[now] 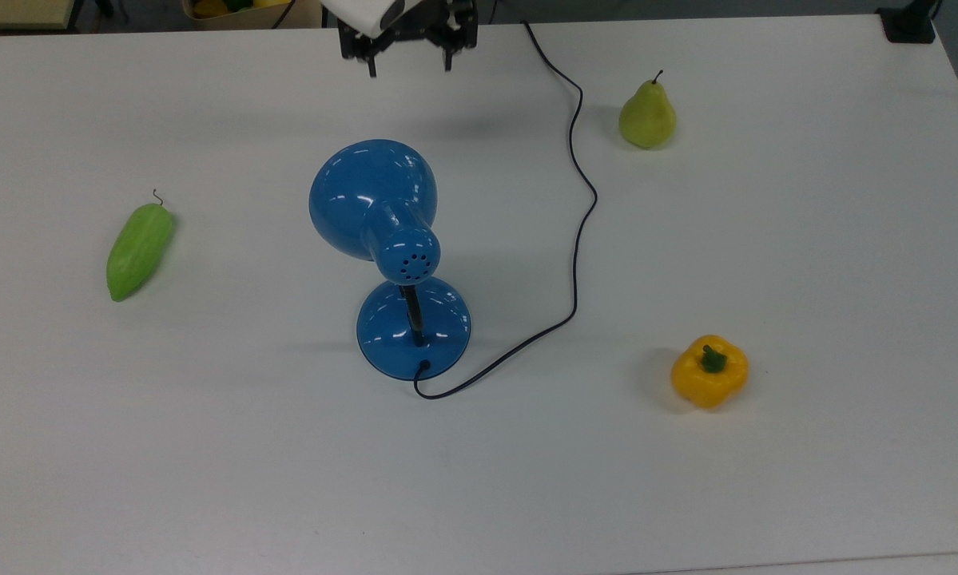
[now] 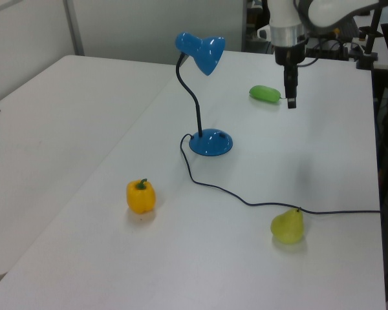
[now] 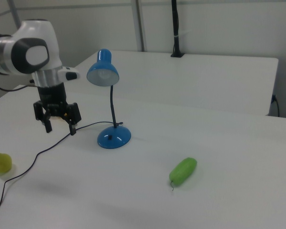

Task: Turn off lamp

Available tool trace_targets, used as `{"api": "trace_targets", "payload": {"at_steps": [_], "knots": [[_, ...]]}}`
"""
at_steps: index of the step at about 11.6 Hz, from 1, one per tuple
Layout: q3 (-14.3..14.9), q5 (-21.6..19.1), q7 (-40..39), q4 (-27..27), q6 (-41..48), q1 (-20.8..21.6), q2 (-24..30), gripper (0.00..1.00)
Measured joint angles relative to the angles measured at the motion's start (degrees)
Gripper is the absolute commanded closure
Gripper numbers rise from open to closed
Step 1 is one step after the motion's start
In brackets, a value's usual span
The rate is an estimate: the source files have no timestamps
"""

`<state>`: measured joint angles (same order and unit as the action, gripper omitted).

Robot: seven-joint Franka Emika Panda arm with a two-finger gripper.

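The glossy blue lamp stands mid-table with its domed shade [image 1: 373, 200] over the round base [image 1: 413, 327]. A thin black neck joins them in the left view, between shade [image 2: 204, 50] and base [image 2: 211, 142]. I cannot tell whether the shade [image 3: 103, 72] is lit. My gripper [image 1: 408, 62] hangs open at the top view's upper edge, holding nothing and well clear of the lamp. In the right view the gripper [image 3: 60, 128] floats above the table at the right view's left of the base [image 3: 114, 137]. In the left view the gripper [image 2: 290, 98] points down at the left view's right of the lamp.
The lamp's black cord [image 1: 578, 231] snakes from the base across the table to the far edge. A green pear [image 1: 647, 116], a yellow bell pepper [image 1: 709, 371] and a green cucumber-like vegetable [image 1: 139, 249] lie spread around the lamp on the white table [image 1: 806, 239].
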<state>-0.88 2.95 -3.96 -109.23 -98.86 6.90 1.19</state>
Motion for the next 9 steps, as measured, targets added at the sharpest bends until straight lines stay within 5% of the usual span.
{"api": "trace_targets", "payload": {"at_steps": [5, 9], "knots": [[-0.8, -5.4, 3.9, 10.7, 11.8, -1.1, 1.7, 0.00], [-2.0, -6.1, 12.4, 14.3, 12.7, -1.4, 1.8, 0.00]]}}
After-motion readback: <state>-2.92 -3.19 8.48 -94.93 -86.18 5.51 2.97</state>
